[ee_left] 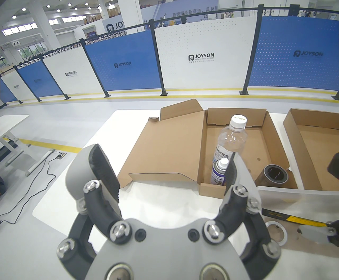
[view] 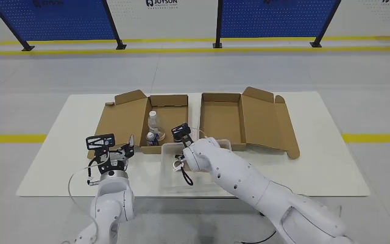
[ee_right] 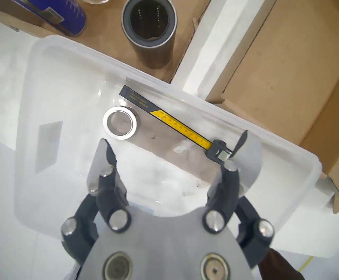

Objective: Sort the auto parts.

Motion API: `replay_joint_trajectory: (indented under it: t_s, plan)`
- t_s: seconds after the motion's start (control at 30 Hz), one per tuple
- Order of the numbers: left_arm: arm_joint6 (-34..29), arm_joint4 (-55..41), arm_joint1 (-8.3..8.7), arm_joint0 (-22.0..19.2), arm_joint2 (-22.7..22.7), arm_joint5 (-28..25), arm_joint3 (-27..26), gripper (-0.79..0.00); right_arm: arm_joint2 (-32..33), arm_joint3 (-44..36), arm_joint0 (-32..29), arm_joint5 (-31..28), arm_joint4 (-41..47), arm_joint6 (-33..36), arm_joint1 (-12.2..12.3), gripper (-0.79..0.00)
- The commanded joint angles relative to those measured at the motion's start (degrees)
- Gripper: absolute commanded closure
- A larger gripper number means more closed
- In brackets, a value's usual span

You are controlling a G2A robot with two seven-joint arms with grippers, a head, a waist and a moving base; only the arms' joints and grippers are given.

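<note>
The right gripper [ee_right: 175,139], spread wide, hangs over the bin [ee_right: 79,51]. The ring [ee_right: 121,122] lies just past one finger. The caliper [ee_right: 172,124] slants from it toward the other finger.

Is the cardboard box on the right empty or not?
Empty as far as shows: the right cardboard box has a bare floor; its near corner hides behind the right arm.

brown boxes [view: 222,119], blk/yellow caliper [ee_right: 169,120], silver ring [ee_right: 107,122], blue can [ee_right: 66,16], clear tub [ee_right: 79,50], white table [view: 329,171].
</note>
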Motion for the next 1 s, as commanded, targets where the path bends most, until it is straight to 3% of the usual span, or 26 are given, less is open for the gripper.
replay_joint_trajectory:
  t_s: [0.0, 0.33, 0.97]
  plan:
    - [0.00, 0.00, 0.00, 0.00, 0.00, 0.00, 0.00, -0.785, -0.22, 1.42, 0.05, -0.51, 0.43, -0.44, -0.74, -0.502]
    - [0.00, 0.00, 0.00, 0.00, 0.00, 0.00, 0.00, -0.785, -0.55, 8.87, -0.10, -4.70, 3.26, -3.16, -4.07, -0.391]
    - [0.00, 0.00, 0.00, 0.00, 0.00, 0.00, 0.00, -0.785, -1.36, 21.32, 1.52, -9.29, 5.52, -5.89, -10.38, -0.314]
